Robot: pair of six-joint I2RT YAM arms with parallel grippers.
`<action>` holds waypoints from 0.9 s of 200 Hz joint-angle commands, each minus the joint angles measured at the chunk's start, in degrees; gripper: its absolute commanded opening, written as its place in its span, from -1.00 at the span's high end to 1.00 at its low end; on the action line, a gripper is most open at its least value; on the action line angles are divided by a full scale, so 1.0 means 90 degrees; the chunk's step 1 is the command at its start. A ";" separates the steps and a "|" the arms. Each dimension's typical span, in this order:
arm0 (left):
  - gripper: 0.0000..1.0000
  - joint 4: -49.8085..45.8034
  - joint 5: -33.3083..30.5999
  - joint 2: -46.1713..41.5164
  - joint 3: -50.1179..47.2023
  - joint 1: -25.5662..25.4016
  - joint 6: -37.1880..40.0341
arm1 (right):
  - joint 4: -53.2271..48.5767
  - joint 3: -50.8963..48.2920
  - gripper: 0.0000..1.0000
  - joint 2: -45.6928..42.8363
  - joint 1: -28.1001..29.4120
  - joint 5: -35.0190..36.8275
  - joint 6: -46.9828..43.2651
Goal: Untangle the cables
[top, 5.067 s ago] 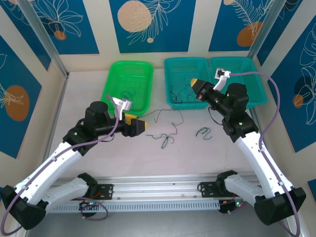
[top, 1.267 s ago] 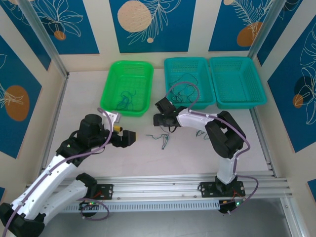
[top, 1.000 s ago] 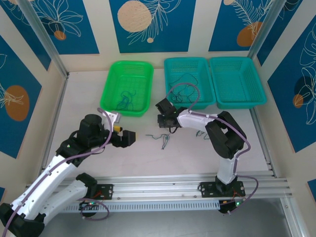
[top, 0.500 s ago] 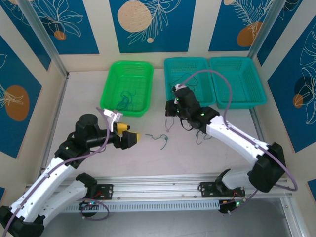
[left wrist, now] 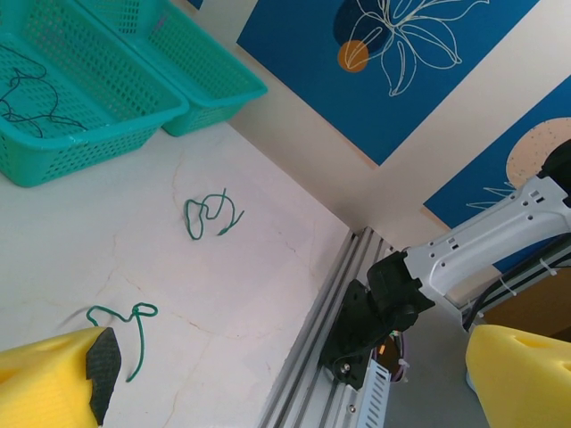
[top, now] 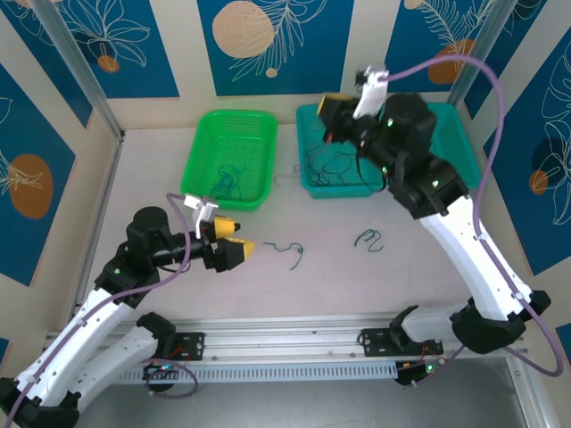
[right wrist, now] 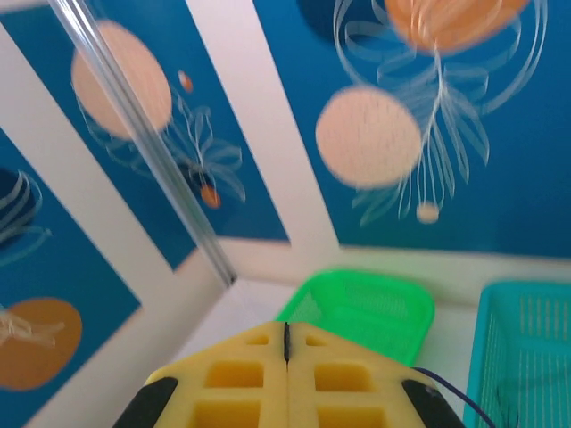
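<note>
The cables (top: 292,251) are thin, kinked wires. Two green curls lie well apart on the pale marbled table (top: 161,169), one just ahead of the left gripper (top: 236,241). Dark tangles sit in the green basket (top: 259,125) and the perforated teal basket (top: 343,190). The left arm is held well above the table, its yellow foam pads (left wrist: 53,383) spread wide. The right gripper (top: 330,109) hangs high over the teal basket, pads pressed together; I cannot tell whether a wire is pinched.
</note>
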 commanded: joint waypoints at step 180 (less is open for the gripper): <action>-1.00 -0.1223 -0.0624 -0.0230 0.0158 -0.0017 0.0775 | -0.1149 0.1436 -0.35 0.4451 -0.2388 -0.1769 0.0659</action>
